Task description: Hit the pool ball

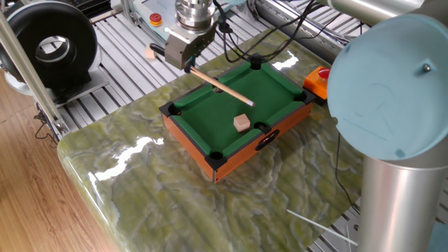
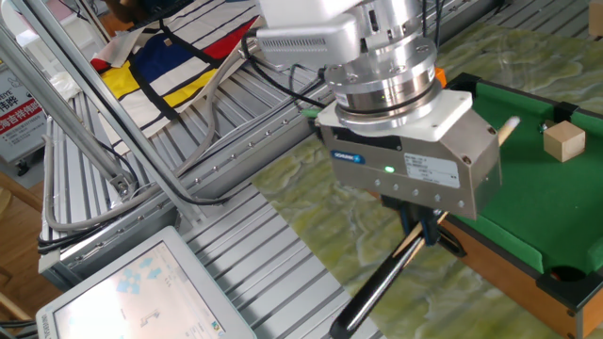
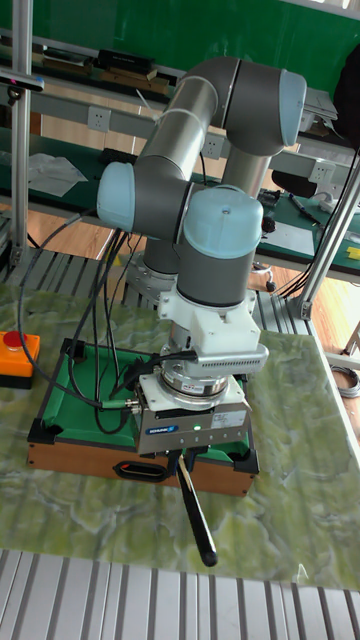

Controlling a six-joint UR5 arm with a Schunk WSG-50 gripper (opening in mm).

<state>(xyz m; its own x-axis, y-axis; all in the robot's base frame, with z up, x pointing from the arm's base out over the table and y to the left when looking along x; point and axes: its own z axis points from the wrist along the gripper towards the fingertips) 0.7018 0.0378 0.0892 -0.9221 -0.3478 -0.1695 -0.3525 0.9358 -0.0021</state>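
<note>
From my console, the gripper (image 1: pixel 189 66) sits at the far-left corner of the pool table (image 1: pixel 189 136), just outside its rail. Its fingers are clamped on the cue (image 1: pixel 220 86). The cue's long axis runs on a diagonal. The dark butt sticks out behind the gripper, away from the table, and in the other fixed view it slopes down over the marbled top. The pale wooden shaft reaches forward and rightward over the green felt, with its tip pointing toward the middle of the playing surface. Nearer the front than the tip and apart from it, the tan wooden cube (image 1: pixel 242 122) sits on the felt near the front-rail pocket. I cannot make out the pool ball in any of my views. Beyond the table's right end is the red button (image 1: pixel 320 72) on its orange box.
</note>
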